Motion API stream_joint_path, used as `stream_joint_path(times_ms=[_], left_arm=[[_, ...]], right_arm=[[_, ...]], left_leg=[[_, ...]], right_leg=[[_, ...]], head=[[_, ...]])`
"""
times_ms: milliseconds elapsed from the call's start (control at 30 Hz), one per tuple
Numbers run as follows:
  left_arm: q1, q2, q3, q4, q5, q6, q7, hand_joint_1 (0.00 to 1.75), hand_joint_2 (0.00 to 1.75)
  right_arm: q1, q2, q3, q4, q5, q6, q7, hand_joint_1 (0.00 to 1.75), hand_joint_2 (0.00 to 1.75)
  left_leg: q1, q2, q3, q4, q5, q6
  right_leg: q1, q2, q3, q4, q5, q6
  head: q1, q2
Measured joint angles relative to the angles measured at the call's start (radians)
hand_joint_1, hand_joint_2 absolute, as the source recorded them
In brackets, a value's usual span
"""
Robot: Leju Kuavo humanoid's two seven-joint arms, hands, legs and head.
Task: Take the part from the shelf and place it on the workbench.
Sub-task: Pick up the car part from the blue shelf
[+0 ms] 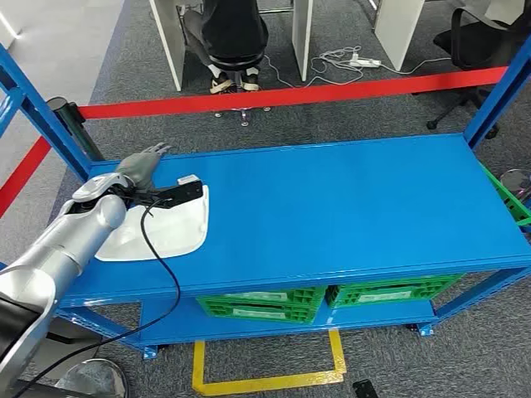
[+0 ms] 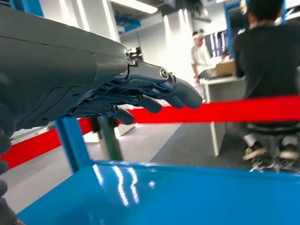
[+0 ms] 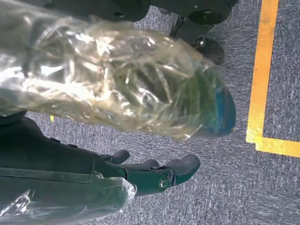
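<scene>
Room: grey carpet floor (image 1: 376,108), red barrier tape (image 1: 300,95), a seated person (image 1: 233,33) beyond it.
Shelf: blue metal shelf (image 1: 351,199), smooth and glossy; green crates (image 1: 263,305) below.
Part: white part (image 1: 164,232), flat, rounded corners, at the shelf's left near edge, long axis left to right.
Left hand: left hand (image 1: 145,166) just beyond the part, fingers (image 2: 155,91) straight, apart, holding nothing.
Right hand: right hand (image 3: 155,174) hangs over the floor, fingers loosely open.
Nearer: the left hand, I judge.

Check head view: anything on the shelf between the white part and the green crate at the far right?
No. Between the white part and green crate the blue shelf is bare.
</scene>
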Motion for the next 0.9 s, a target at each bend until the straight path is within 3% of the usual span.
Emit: stream_joint_path(times_ms=[67,100,167,200,267,367,433,500,533,567,600,667,733,833,900], left_arm=[[0.0,-0.001,0.0,0.006,0.002,-0.003,-0.002,0.0,1.75],[-0.001,-0.002,0.0,0.011,0.005,-0.007,-0.004,0.0,1.75],[-0.008,-0.005,0.0,0.019,0.011,-0.013,-0.008,0.0,1.75],[-0.015,-0.007,0.0,0.023,0.014,-0.017,-0.009,0.0,1.75],[-0.026,-0.012,0.001,0.034,0.018,-0.027,-0.009,0.0,1.75],[-0.032,-0.019,0.001,0.05,0.019,-0.037,-0.007,0.0,1.75],[-0.038,-0.025,0.002,0.062,0.021,-0.039,-0.005,0.0,1.75],[-0.039,-0.031,0.002,0.074,0.021,-0.041,-0.003,0.0,1.75],[-0.038,-0.033,0.002,0.08,0.022,-0.042,-0.003,0.0,1.75],[-0.037,-0.035,0.002,0.084,0.022,-0.042,-0.003,0.0,1.75],[-0.036,-0.036,0.002,0.088,0.022,-0.043,-0.003,0.0,1.75],[-0.038,-0.038,0.002,0.092,0.022,-0.043,-0.002,0.0,1.75],[-0.041,-0.038,0.002,0.098,0.026,-0.045,0.001,0.0,1.75],[-0.044,-0.041,0.003,0.111,0.034,-0.056,0.013,0.0,1.75],[-0.046,-0.043,0.005,0.121,0.038,-0.064,0.02,0.0,1.75]], right_arm=[[0.001,0.0,0.0,0.0,0.0,0.0,0.001,0.0,0.0],[0.001,0.0,0.0,0.0,0.0,0.0,0.001,0.0,0.0],[0.0,0.0,0.0,0.0,0.0,-0.001,0.001,0.0,0.0],[-0.001,0.001,0.0,0.0,0.001,-0.001,0.001,0.0,0.0],[-0.001,0.001,0.0,0.0,0.002,-0.001,0.001,0.0,0.0],[0.001,0.001,0.0,0.0,0.003,-0.002,0.001,0.0,0.0],[0.001,0.001,0.0,0.001,0.003,-0.002,0.001,0.0,0.0],[0.001,0.001,0.0,0.001,0.004,-0.002,0.001,0.0,0.0],[0.002,0.001,0.0,0.001,0.004,-0.002,0.001,0.0,0.0],[0.002,0.001,0.0,0.001,0.004,-0.002,0.001,0.0,0.0],[0.002,0.001,0.0,0.001,0.004,-0.002,0.002,0.0,0.0],[0.001,0.001,0.0,0.001,0.004,-0.002,0.002,0.0,0.0],[0.0,0.001,0.0,0.001,0.004,-0.003,0.002,0.0,0.0],[0.002,0.002,0.0,0.002,0.005,-0.003,0.004,0.0,0.0],[0.002,0.003,0.0,0.002,0.006,-0.003,0.004,0.0,0.0]], left_leg=[[0.001,0.0,0.005,-0.017,0.024,0.0],[0.001,0.0,0.018,-0.05,0.054,0.001],[0.0,0.0,0.072,-0.171,0.125,0.007],[0.0,0.0,0.098,-0.228,0.144,0.011],[-0.003,0.0,0.119,-0.28,0.146,0.018],[0.0,0.0,0.121,-0.293,0.147,0.033],[0.003,0.001,0.123,-0.297,0.15,0.043],[0.001,0.001,0.122,-0.297,0.15,0.048],[0.001,0.001,0.122,-0.297,0.149,0.048],[0.001,0.001,0.123,-0.296,0.149,0.049],[0.001,0.001,0.123,-0.296,0.149,0.048],[-0.001,0.0,0.124,-0.294,0.147,0.044],[-0.005,0.0,0.121,-0.289,0.146,0.036],[-0.005,-0.001,0.117,-0.288,0.147,0.022],[-0.003,0.0,0.105,-0.257,0.121,0.013]], right_leg=[[0.0,0.0,0.0,0.001,0.0,0.0],[0.0,0.001,0.001,0.001,0.0,0.001],[0.002,0.001,0.001,0.004,-0.002,0.004],[0.004,0.001,-0.001,0.006,-0.003,0.007],[0.007,0.0,-0.007,0.008,-0.002,0.016],[0.005,-0.001,-0.02,0.019,-0.012,0.03],[0.003,-0.002,-0.06,0.102,-0.061,0.038],[0.001,-0.003,-0.124,0.239,-0.119,0.043],[0.001,-0.003,-0.146,0.285,-0.13,0.044],[0.001,-0.003,-0.152,0.292,-0.121,0.045],[0.001,-0.003,-0.136,0.258,-0.095,0.044],[0.001,-0.004,-0.069,0.122,-0.03,0.04],[0.002,-0.003,-0.019,0.028,-0.005,0.034],[0.003,-0.001,-0.011,0.014,-0.005,0.02],[0.0,-0.001,-0.01,0.011,-0.002,0.009]], head=[[0.0,0.0],[0.0,0.0],[0.0,0.0],[0.0,0.0],[0.002,0.0],[0.003,0.0],[0.006,0.0],[0.008,0.0],[0.008,0.0],[0.009,0.0],[0.009,0.0],[0.009,0.0],[0.009,0.0],[0.009,0.0],[0.007,0.0]])
